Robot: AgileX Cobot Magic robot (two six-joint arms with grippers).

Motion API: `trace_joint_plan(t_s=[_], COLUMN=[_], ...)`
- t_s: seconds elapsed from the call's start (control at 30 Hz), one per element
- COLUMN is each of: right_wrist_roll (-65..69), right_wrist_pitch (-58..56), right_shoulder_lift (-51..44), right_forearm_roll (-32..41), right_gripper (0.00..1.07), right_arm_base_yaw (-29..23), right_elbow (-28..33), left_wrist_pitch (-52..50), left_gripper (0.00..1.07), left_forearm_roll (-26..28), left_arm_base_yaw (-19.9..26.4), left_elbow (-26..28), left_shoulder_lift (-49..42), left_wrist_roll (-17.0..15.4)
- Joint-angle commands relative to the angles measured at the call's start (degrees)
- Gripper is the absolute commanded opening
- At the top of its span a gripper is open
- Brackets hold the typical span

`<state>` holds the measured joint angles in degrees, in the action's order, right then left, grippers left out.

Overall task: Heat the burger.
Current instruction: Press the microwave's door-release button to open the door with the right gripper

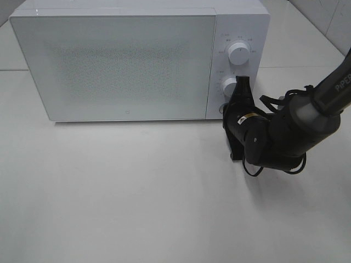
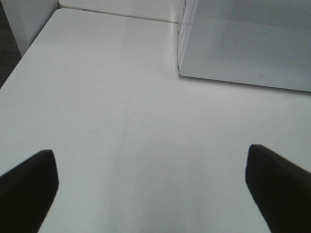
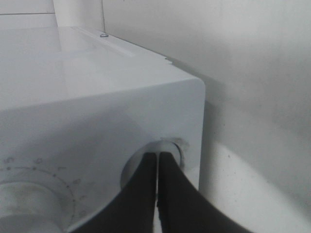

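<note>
At the microwave's [image 1: 120, 60] button [image 3: 173, 145] the right end effector [image 3: 158, 162] is clenched; the left end effector [image 2: 153, 182] hangs released.

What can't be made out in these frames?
- Burger: in no view; the microwave door is opaque in exterior high, so the inside is hidden.
- Round button low on the panel: mostly covered by the right gripper in exterior high and right wrist.
- Dial markings: too small in exterior high.
</note>
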<state>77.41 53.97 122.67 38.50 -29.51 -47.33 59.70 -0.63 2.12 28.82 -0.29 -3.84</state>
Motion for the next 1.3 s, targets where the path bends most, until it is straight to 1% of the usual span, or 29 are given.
trace_joint_plan(t_s=[0.03,0.47,0.67,0.73,0.77,0.8,0.83,0.87,0.9,1.0,1.3], right_wrist_roll=[-0.1,1.8,1.8,1.8,1.8,1.9,2.1,2.1,1.8,0.7,0.7], right_wrist_pitch=[4.1,6.0,9.9,14.4,14.4,17.2,18.0,18.0,19.8,20.7,20.3], right_shoulder_lift=[-0.4,-0.4,-0.2,1.7,1.7,4.0,4.7,4.7,5.6,5.6,5.6], right_forearm_roll=[-0.1,0.0,0.2,-0.1,-0.1,-1.8,-3.2,-3.2,-5.4,-6.4,-6.3], right_gripper=[0.00,0.00,0.00,0.00,0.00,0.00,0.00,0.00,0.00,0.00,0.00], right_arm_base_yaw=[0.2,0.2,0.8,2.1,2.1,3.5,4.2,4.2,4.9,5.4,5.4], right_elbow=[-0.7,-1.4,-2.9,-6.5,-6.5,-10.1,-12.0,-12.0,-14.5,-15.6,-15.7], left_wrist_pitch=[-0.4,-0.4,-0.4,-0.4,-0.4,-0.4,-0.4,-0.4,-0.4,-0.4,-0.4], left_gripper=[1.00,1.00,1.00,1.00,1.00,1.00,1.00,1.00,1.00,1.00,1.00], left_forearm_roll=[0.6,0.6,0.6,0.6,0.6,0.6,0.6,0.6,0.6,0.6,0.6], left_arm_base_yaw=[0.3,0.3,0.3,0.3,0.3,0.3,0.3,0.3,0.3,0.3,0.3], left_elbow=[-0.2,-0.2,-0.2,-0.2,-0.2,-0.2,-0.2,-0.2,-0.2,-0.2,-0.2], left_shoulder_lift=[-1.1,-1.1,-1.1,-1.1,-1.1,-1.1,-1.1,-1.1,-1.1,-1.1,-1.1], left_wrist_roll=[-0.2,-0.2,-0.2,-0.2,-0.2,-0.2,-0.2,-0.2,-0.2,-0.2,-0.2])
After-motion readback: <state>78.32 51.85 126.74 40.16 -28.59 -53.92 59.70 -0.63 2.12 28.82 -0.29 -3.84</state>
